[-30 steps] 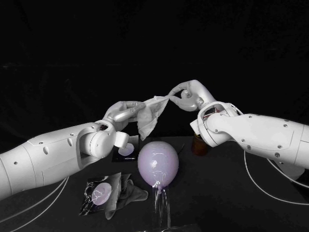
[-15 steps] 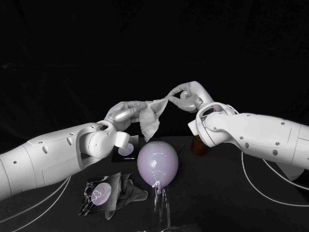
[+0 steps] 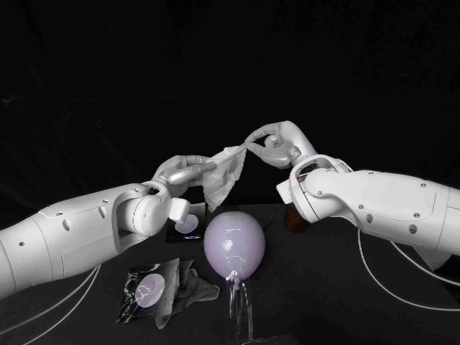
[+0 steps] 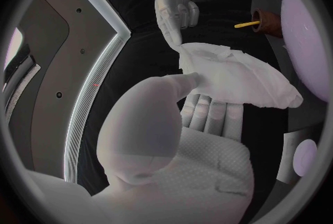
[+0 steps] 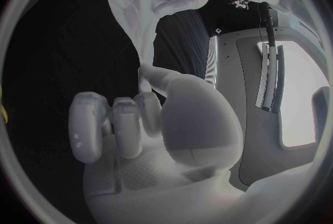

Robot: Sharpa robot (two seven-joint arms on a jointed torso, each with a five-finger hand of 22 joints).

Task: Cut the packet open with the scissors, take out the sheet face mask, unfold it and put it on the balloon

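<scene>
Two hands hold the mask [image 3: 226, 172] above the balloon [image 3: 235, 244]: left hand [image 3: 185, 171] gripping one edge, right hand [image 3: 274, 144] pinching a corner. Unfolding, I'd say; next, pull it apart gently.

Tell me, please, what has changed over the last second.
The right hand eased slightly toward the left hand, shortening the stretch of sheet mask between them. Nothing was let go: both hands hold the mask. The balloon and packet stayed put.
</scene>
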